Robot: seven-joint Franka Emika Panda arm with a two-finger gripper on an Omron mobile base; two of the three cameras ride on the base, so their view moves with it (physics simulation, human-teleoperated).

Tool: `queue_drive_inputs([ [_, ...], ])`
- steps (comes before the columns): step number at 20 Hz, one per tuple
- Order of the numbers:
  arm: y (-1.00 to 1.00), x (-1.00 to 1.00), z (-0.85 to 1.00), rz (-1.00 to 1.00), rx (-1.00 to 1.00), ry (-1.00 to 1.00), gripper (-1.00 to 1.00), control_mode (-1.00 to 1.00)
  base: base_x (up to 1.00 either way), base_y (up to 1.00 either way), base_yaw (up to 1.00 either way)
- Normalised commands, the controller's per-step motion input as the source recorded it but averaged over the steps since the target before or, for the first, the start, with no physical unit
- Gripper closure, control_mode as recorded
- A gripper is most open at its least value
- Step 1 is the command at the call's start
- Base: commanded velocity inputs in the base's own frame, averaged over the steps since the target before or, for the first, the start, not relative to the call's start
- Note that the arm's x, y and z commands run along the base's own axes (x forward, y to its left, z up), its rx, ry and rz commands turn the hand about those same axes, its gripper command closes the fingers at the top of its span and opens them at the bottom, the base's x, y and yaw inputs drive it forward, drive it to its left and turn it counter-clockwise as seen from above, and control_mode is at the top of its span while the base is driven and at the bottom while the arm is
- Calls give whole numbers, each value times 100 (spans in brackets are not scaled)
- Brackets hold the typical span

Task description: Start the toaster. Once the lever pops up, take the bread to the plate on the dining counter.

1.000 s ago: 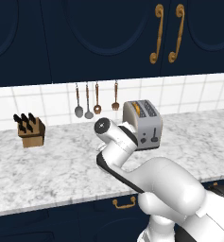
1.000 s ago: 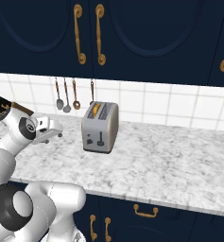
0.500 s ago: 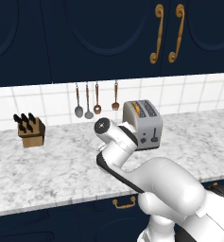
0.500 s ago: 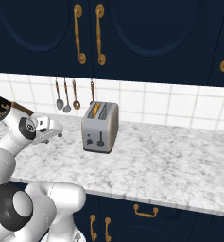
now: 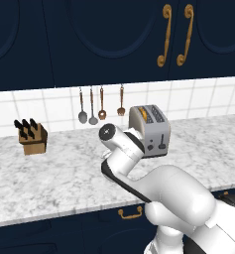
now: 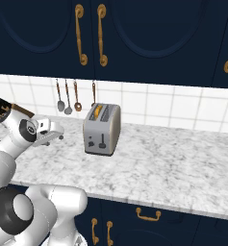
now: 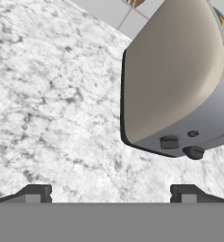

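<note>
Toaster (image 6: 102, 129) upright on marble counter (image 6: 173, 163) near its back edge, bread (image 6: 98, 112) in one slot, lever (image 6: 102, 144) and dial (image 6: 91, 142) facing front, hand view catching gripper (image 7: 110, 193) spread wide, empty, just short of toaster's side, left base view adding knife block (image 5: 32, 137) toward counter's left end.

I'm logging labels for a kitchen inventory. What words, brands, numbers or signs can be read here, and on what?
None can be read. The toaster has a dark lever and dial but no legible marking; the knife block and marble counter are bare.
</note>
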Motion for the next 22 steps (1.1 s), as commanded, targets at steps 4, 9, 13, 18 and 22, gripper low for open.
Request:
queue_drive_inputs([
  [4, 0, 0, 0, 0, 0, 0, -100, -100, 0, 0, 0],
  [9, 0, 0, 0, 0, 0, 0, -100, -100, 0, 0, 0],
  [13, 0, 0, 0, 0, 0, 0, -100, -100, 0, 0, 0],
  [18, 0, 0, 0, 0, 0, 0, -100, -100, 0, 0, 0],
  [22, 0, 0, 0, 0, 0, 0, -100, -100, 0, 0, 0],
])
